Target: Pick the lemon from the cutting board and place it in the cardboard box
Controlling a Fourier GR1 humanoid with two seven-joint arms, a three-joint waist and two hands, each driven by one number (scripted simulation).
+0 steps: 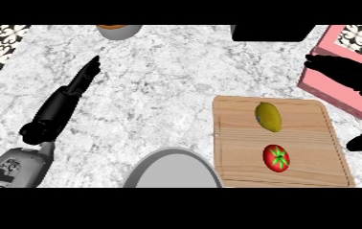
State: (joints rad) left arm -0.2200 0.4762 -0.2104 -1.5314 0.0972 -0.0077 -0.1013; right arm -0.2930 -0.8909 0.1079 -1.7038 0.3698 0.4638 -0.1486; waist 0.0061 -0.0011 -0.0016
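Observation:
A yellow lemon lies on the upper middle of the wooden cutting board, with a red tomato just below it. A pink box stands at the right edge, beyond the board's top right corner. My right hand comes in from the right edge above the box's near side, its fingers stretched leftward and holding nothing; another dark part of it shows lower at the edge. It is apart from the lemon, up and to the right. My left hand rests open at the left, fingers pointing up.
A grey round plate sits at the bottom middle, touching the board's left side. A grey bowl, orange-brown inside, stands at the top left, and a black object at the top right. Marble counter spreads between the hands.

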